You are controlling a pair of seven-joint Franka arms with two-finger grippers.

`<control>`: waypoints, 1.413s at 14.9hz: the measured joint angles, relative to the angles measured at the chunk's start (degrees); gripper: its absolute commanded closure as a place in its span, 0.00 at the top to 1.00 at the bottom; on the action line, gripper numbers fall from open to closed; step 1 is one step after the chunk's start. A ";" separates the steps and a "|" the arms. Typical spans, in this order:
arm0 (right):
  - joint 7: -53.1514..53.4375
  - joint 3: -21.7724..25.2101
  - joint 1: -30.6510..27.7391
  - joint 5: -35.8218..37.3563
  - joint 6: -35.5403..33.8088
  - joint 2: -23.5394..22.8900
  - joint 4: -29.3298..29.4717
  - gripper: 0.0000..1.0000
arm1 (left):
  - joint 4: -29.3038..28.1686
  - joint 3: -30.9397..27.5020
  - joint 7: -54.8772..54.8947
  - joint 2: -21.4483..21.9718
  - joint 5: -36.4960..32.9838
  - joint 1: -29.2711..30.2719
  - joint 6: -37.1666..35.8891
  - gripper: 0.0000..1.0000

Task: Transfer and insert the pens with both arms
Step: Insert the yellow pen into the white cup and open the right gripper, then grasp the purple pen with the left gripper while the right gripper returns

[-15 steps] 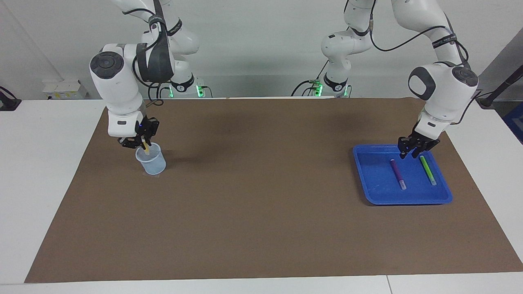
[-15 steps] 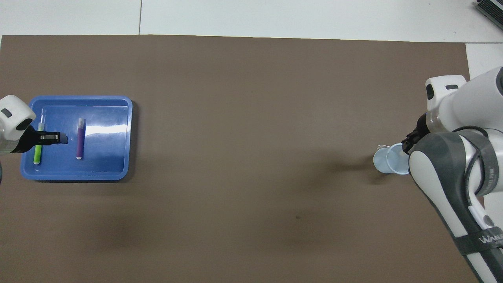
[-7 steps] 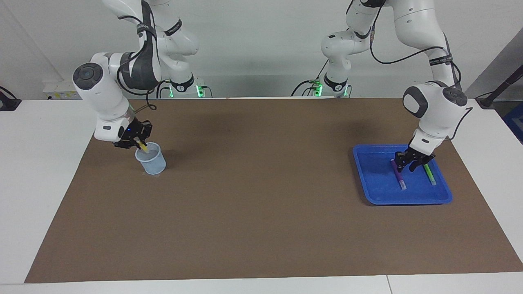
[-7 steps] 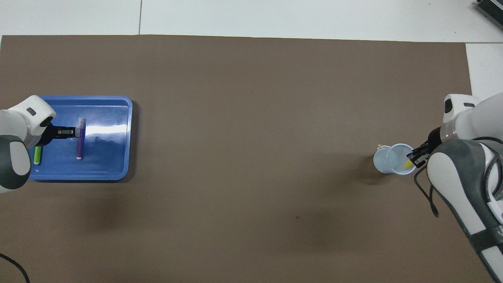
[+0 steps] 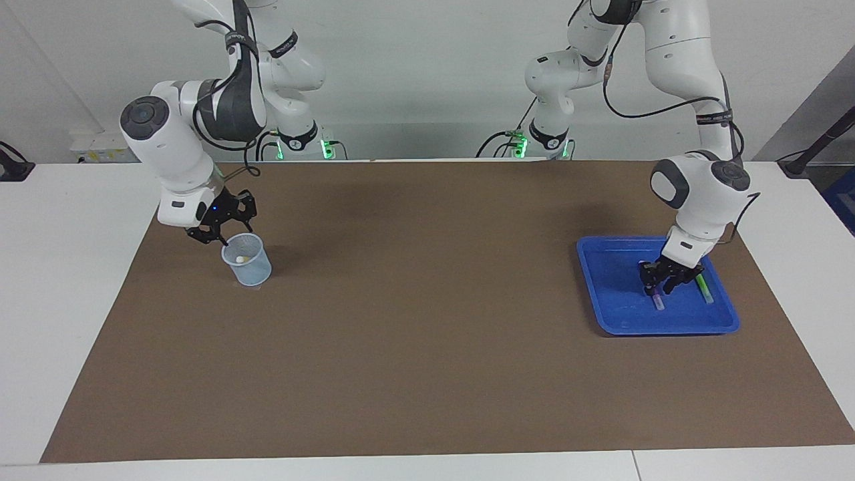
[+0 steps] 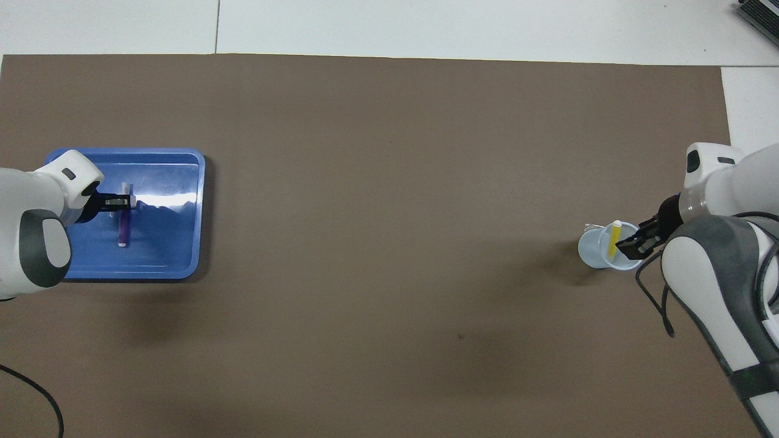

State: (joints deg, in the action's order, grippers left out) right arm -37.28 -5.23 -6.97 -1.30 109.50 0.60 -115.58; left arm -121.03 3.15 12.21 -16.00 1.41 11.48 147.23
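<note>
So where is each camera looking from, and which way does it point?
Facing view: high across the table, looking at the robots; both arms show, cut off at the top, right gripper at the cup, left gripper in the blue tray.
Overhead view: above the robots' end, looking down; only forearms and grippers show.
Both share the cup, tray and purple pen.

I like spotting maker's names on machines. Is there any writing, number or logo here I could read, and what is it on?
Nothing here can be read.
Black band on the right arm: white lettering, too small to read.
Black band on the left arm: white lettering, too small to read.
Cup and tray: no print shows.
</note>
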 measured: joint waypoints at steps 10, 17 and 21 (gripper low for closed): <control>20.43 -2.17 5.20 -14.05 -2.12 0.43 2.65 0.57 | 0.74 0.43 -0.50 -0.29 0.00 -0.01 -0.96 0.00; 33.05 -6.31 5.23 -18.34 -1.35 0.43 2.94 0.57 | 11.32 0.81 -12.12 -0.19 0.02 -2.95 -20.21 0.00; 38.69 -7.01 6.42 -23.26 1.64 0.36 2.86 0.57 | 17.53 1.11 -22.25 0.91 1.34 -6.06 -31.88 0.00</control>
State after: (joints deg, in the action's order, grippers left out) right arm 1.41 -12.24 -0.55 -24.56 111.14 0.97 -112.72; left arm -103.51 4.26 -10.05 -15.09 2.75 5.42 115.34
